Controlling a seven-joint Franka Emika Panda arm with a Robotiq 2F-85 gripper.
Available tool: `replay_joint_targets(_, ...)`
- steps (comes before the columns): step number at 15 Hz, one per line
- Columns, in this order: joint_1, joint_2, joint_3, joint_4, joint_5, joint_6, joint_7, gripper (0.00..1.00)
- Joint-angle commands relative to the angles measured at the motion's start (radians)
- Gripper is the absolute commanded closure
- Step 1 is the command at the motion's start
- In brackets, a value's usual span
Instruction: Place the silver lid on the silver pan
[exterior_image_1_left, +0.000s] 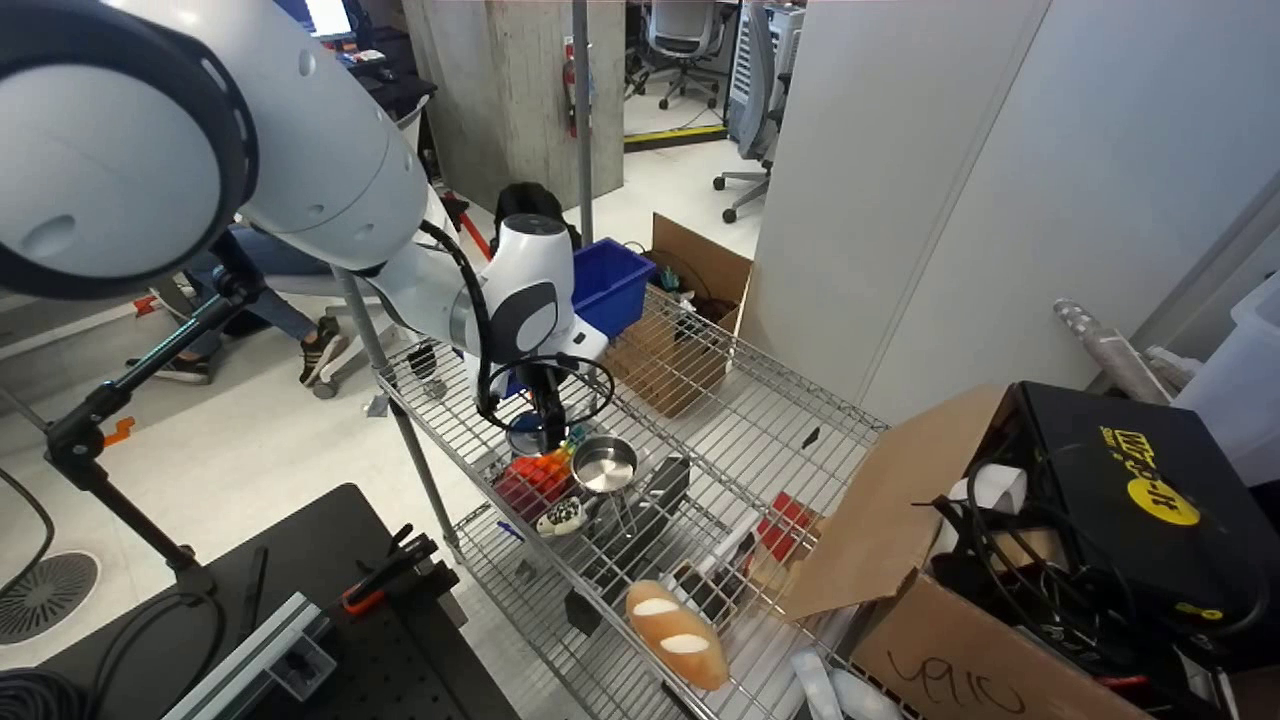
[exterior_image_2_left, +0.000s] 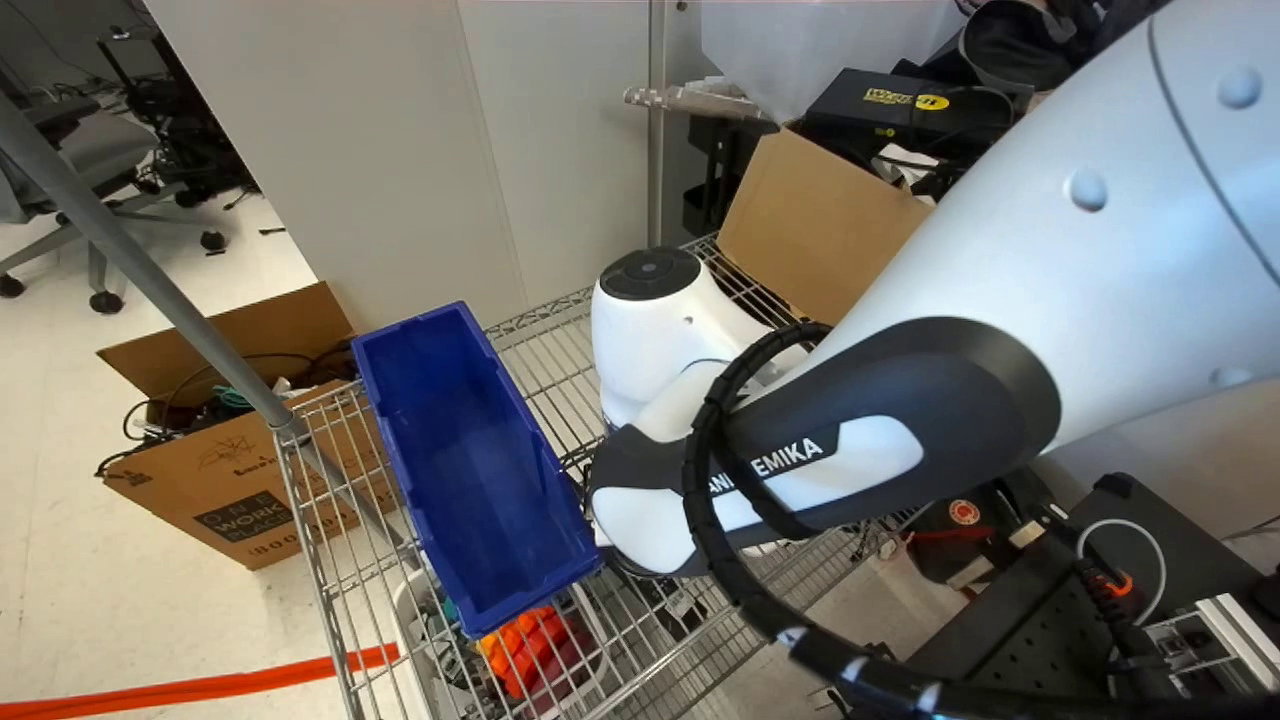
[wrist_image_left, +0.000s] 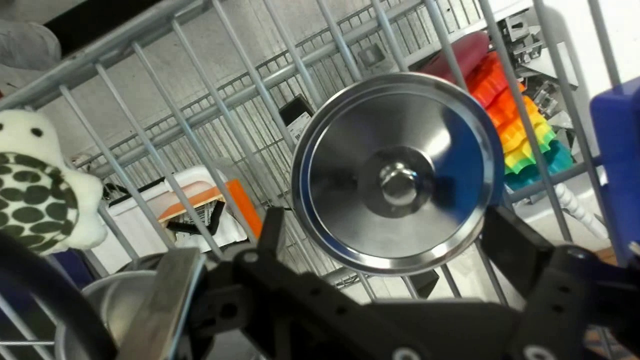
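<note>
The silver lid (wrist_image_left: 345, 210) is a shiny round disc with a knob in the wrist view, lying on the wire shelf. Its blue-tinted top shows partly in an exterior view (exterior_image_1_left: 523, 436) beside the gripper. My gripper (wrist_image_left: 388, 231) is open, with a finger on either side of the lid's near part. The left finger is apart from the rim. The right finger overlaps the rim in view; I cannot tell if they touch. The silver pan (exterior_image_1_left: 604, 464) stands uncovered on the shelf near the gripper. In the wrist view the pan (wrist_image_left: 117, 297) is partly hidden at the lower left.
A blue bin (exterior_image_2_left: 470, 480) stands at the shelf's end, close to the lid. A spotted toy turtle (wrist_image_left: 37, 185) lies near the pan. A toy bread loaf (exterior_image_1_left: 678, 636) and an open cardboard box (exterior_image_1_left: 900, 510) are farther along. Rainbow-coloured items (wrist_image_left: 515, 115) lie below the shelf wires.
</note>
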Motion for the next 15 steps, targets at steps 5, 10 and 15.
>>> replay_joint_targets(5,0.03,0.049,-0.007,0.065,0.014,-0.045,0.021,0.4)
replay_joint_targets(10,0.035,0.046,-0.008,0.075,0.013,-0.053,0.028,0.77)
replay_joint_targets(15,0.031,0.038,-0.01,0.07,0.013,-0.055,0.038,0.95)
